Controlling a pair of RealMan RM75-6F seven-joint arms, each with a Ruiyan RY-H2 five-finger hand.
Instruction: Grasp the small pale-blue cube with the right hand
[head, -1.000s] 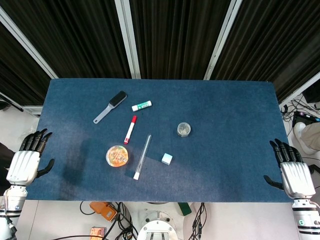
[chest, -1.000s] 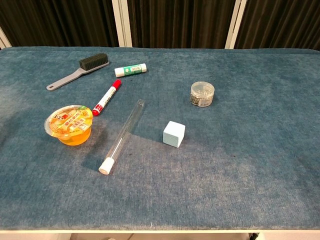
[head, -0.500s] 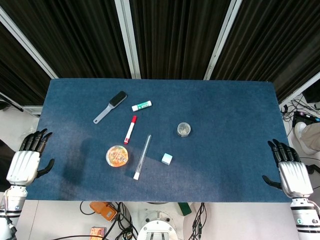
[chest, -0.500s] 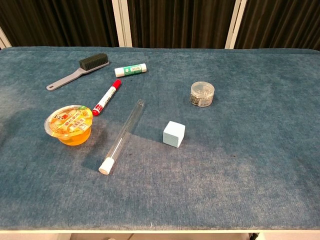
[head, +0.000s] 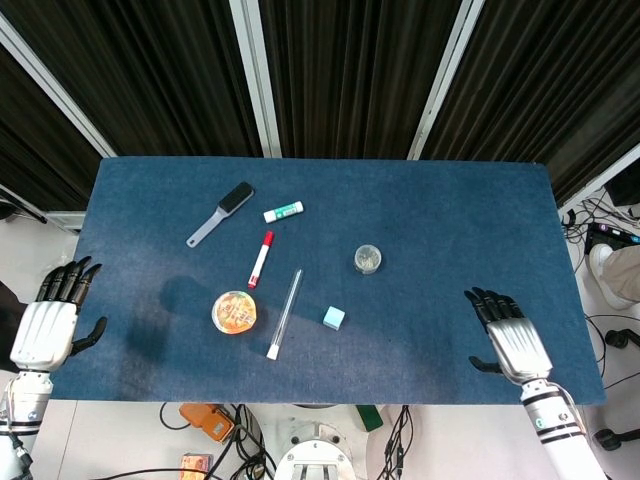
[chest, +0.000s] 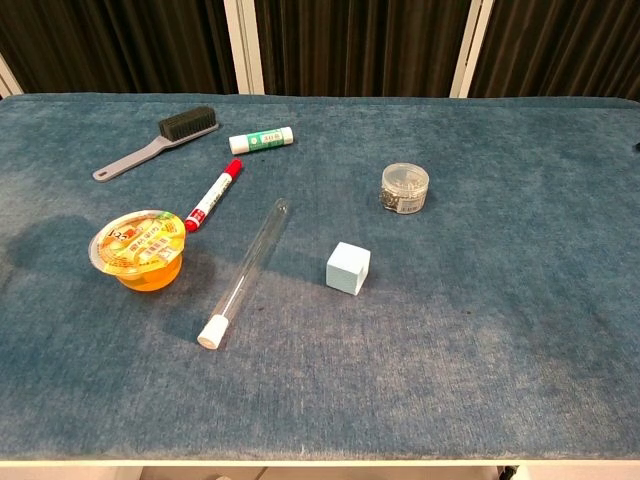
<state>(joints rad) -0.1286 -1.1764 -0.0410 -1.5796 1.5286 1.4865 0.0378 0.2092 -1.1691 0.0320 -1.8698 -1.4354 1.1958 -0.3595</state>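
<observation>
The small pale-blue cube (head: 334, 318) (chest: 348, 267) sits alone on the blue table near its front middle. My right hand (head: 510, 340) hovers over the table's front right part, fingers spread and empty, well to the right of the cube. My left hand (head: 48, 323) stays off the table's left edge, fingers apart and holding nothing. The chest view shows the cube but neither hand.
Left of the cube lie a glass test tube (head: 284, 313), an orange jelly cup (head: 236, 312), a red marker (head: 260, 259), a glue stick (head: 283, 211) and a grey brush (head: 220, 213). A small clear jar (head: 367, 259) stands behind the cube.
My right hand has moved left from beyond the table's right edge to above its front right part. The left hand and the objects have not moved.
</observation>
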